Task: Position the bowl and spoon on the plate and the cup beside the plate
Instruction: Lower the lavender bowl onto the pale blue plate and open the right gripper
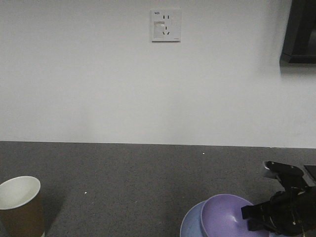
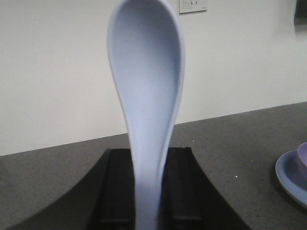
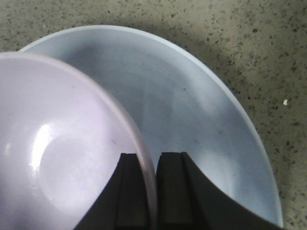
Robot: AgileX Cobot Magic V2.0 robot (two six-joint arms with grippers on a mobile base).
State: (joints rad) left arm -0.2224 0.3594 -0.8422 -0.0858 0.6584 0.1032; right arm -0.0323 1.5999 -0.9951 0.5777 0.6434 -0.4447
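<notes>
The pale blue spoon (image 2: 148, 91) stands upright with its scoop up, its handle clamped between the black fingers of my left gripper (image 2: 147, 191). My right gripper (image 3: 149, 191) is shut on the rim of the lavender bowl (image 3: 53, 143), one finger inside the bowl and one outside. The bowl (image 1: 224, 215) is over the light blue plate (image 3: 192, 110), tilted; I cannot tell if it rests on it. The plate's edge (image 1: 190, 222) shows at the bottom of the front view, with the right gripper (image 1: 256, 215) beside the bowl. The brown paper cup (image 1: 19, 207) stands at the far left.
The counter (image 1: 138, 173) is dark grey and speckled, ending at a white wall with a socket (image 1: 166, 25). A dark object (image 1: 298, 32) hangs at the top right. The plate's left edge (image 2: 292, 175) also shows to the right in the left wrist view.
</notes>
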